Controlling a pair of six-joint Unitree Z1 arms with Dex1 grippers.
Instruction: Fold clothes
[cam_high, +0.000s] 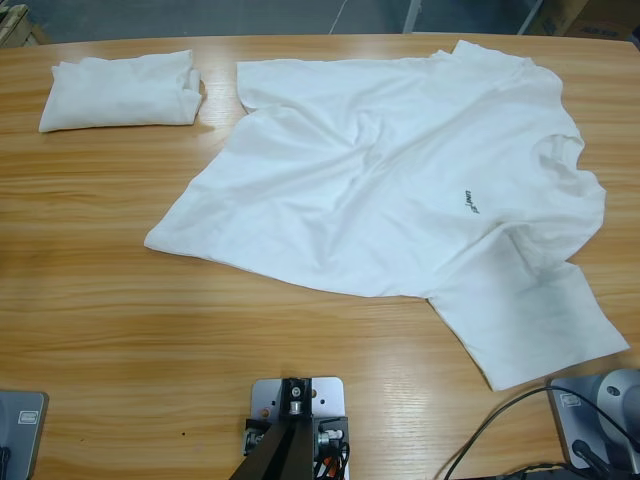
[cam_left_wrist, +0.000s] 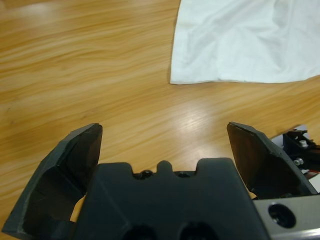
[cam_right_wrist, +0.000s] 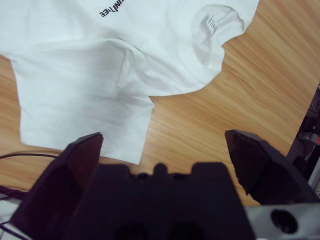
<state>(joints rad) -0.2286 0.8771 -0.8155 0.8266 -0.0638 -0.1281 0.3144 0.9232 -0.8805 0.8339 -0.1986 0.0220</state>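
we see the large white cotton short-sleeved t-shirt (cam_high: 400, 180) spread rumpled across the wooden table (cam_high: 130, 340), a folded white cotton garment (cam_high: 120, 92) at its upper left. left gripper (cam_left_wrist: 165, 137) released over bare wood, right gripper (cam_right_wrist: 164, 145) released near a sleeve.

Long wooden table (cam_high: 120, 330), warm light-brown grain, glossy; soft glare patches on surface near front edge. Beyond far edge: grey floor (cam_high: 250, 15). Top corners: pale wooden pieces and cardboard-coloured boxes (cam_high: 600, 15), partly cut off.
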